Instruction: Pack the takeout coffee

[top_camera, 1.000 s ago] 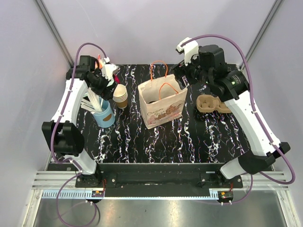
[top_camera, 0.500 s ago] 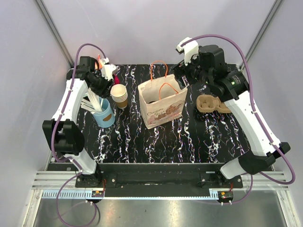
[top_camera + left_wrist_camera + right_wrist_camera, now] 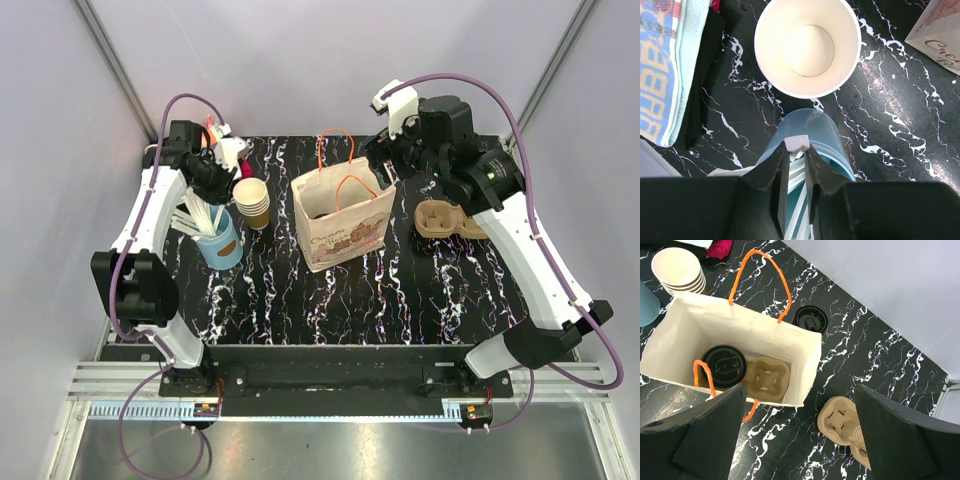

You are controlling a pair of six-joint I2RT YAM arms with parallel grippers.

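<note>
One takeout coffee [image 3: 724, 365], brown with a black lid, sits in a cup tray [image 3: 769, 379] inside the paper bag [image 3: 740, 330]. A loose black lid lies on the table just behind the bag. My right gripper [image 3: 799, 387] hangs open and empty above the bag's right end. My left gripper [image 3: 796, 147] is over the blue cup [image 3: 812, 135], its fingers pinched on the pale tip of a white stick [image 3: 796, 143]. In the top view the left gripper [image 3: 222, 185] sits over the blue cup [image 3: 222, 243].
A stack of lidless paper cups [image 3: 807, 45] stands just beyond the blue cup. A folded blue and white cloth [image 3: 665, 65] lies at the far left. Another cup tray [image 3: 842, 422] rests on the table right of the bag. The bag's orange handles [image 3: 760, 270] stick up.
My left gripper's jaws have closed from wide open onto a white stick in the blue cup. The right arm has not moved.
</note>
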